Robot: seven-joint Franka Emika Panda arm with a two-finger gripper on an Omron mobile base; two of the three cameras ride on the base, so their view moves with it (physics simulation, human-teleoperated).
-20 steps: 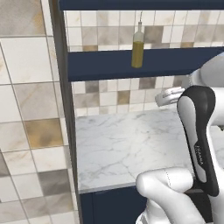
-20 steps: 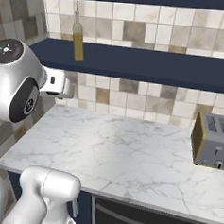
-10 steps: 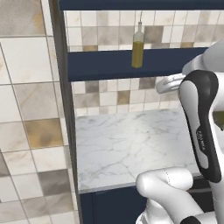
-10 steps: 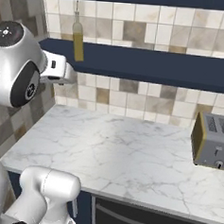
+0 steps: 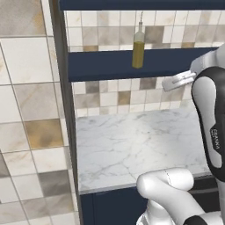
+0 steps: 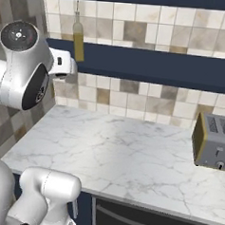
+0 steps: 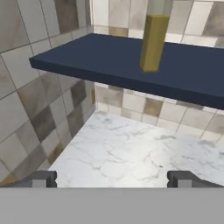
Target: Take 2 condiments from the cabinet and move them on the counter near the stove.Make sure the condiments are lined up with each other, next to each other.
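One condiment, a tall slim bottle of yellow-olive oil (image 5: pixel 138 47) (image 6: pixel 79 41) (image 7: pixel 154 41), stands upright on the cabinet, a dark navy open shelf (image 5: pixel 110 64) (image 6: pixel 160 68) (image 7: pixel 100 59) against the tiled wall. My gripper (image 5: pixel 169 83) (image 6: pixel 70 67) (image 7: pixel 111 179) hangs just below the shelf's height, short of its front edge and a little to the bottle's right in the left base view. Its fingers stand wide open with nothing between them. The white marble counter (image 5: pixel 132 140) (image 6: pixel 121 153) (image 7: pixel 131 153) lies beneath. The stove is out of view.
A grey toaster (image 6: pixel 212 140) sits on the counter at the right. A tiled side wall with a navy upright panel (image 5: pixel 61 110) closes off the counter's left end. A second navy board (image 5: pixel 145 4) runs above the shelf.
The hand has risen and moved toward the shelf and the oil bottle. The fingers have stayed wide open. The bottle has not moved.
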